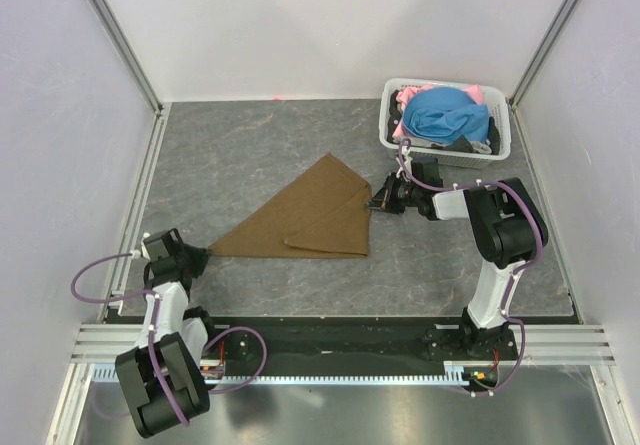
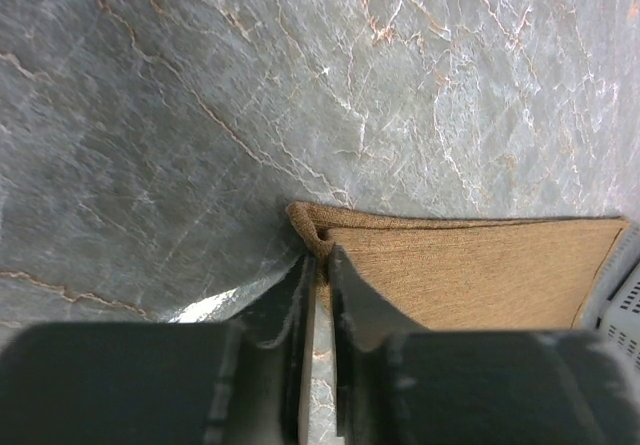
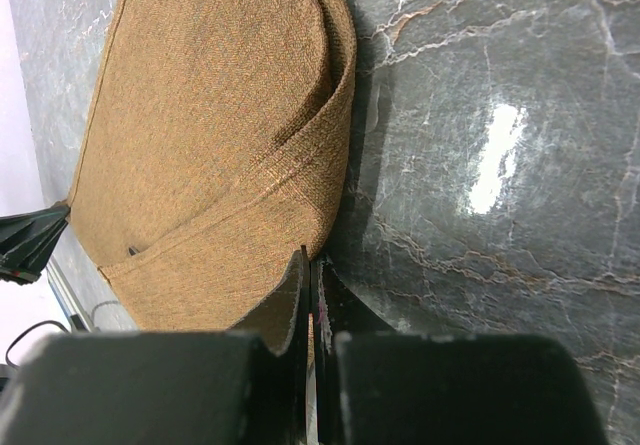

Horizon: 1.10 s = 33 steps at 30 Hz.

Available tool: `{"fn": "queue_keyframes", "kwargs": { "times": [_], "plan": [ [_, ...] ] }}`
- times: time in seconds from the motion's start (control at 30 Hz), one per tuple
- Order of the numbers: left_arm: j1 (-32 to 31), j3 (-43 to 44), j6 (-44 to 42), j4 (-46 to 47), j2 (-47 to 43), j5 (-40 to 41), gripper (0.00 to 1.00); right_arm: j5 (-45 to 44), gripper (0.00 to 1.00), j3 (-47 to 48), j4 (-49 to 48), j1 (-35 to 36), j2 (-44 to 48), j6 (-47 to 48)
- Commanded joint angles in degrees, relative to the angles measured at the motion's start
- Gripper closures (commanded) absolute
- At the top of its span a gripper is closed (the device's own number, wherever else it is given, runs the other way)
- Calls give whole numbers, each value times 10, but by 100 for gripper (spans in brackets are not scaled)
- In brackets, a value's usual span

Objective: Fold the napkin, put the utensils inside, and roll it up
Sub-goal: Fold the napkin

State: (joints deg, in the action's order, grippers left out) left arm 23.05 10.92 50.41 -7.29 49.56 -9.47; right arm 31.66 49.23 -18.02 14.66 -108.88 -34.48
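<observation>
white basket far right; blue cloth, pink cloth inside

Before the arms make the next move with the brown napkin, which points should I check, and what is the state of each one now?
1. Left claw holds the napkin corner: ok, shut on it.
2. Right claw holds the opposite edge: ok, shut on the cloth.
3. Napkin folded: ok, it lies as a triangle.
4. Layers flat: not ok, the edge near the right claw bulges up.
5. Fork ready: not ok, no view shows one.
6. Basket of clothes apart from the napkin: ok.
</observation>
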Motion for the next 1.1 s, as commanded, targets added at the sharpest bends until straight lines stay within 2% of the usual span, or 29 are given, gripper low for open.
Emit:
{"fn": "queue_keyframes", "kwargs": {
  "times": [0.0, 0.03, 0.23, 0.33, 0.43, 0.47, 0.57, 0.67, 0.73, 0.83, 1.07],
  "plan": [
    [3, 0, -51, 31, 4, -1, 91, -12, 100, 2, 49, 3, -26, 16],
    [2, -1, -55, 37, 4, -5, 98, -11, 100, 2, 49, 4, -26, 16],
    [1, 8, -90, 88, 21, -68, 98, -9, 100, 6, 52, 4, -13, 15],
    [-3, 2, -88, 133, 15, -106, 98, -11, 89, 7, 57, 4, -2, 17],
    [-12, 4, -86, 166, 8, -138, 98, -17, 72, 6, 66, 4, 9, 20],
    [-17, 4, -85, 174, 4, -149, 98, -19, 63, 4, 71, 5, 12, 23],
    [-48, 12, -84, 194, -3, -151, 98, -25, 48, 2, 79, 4, 26, 26],
    [-98, 28, -86, 213, -5, -143, 98, -30, 41, -1, 88, 3, 42, 26],
    [-156, 45, -89, 221, -1, -127, 98, -36, 32, -6, 91, 4, 60, 27],
    [-243, 68, -88, 246, 23, -90, 98, -47, 27, -12, 99, 3, 82, 28],
    [-363, 124, -58, 333, 147, -57, 98, -77, 23, -33, 120, 4, 133, 30]
  ]
}}
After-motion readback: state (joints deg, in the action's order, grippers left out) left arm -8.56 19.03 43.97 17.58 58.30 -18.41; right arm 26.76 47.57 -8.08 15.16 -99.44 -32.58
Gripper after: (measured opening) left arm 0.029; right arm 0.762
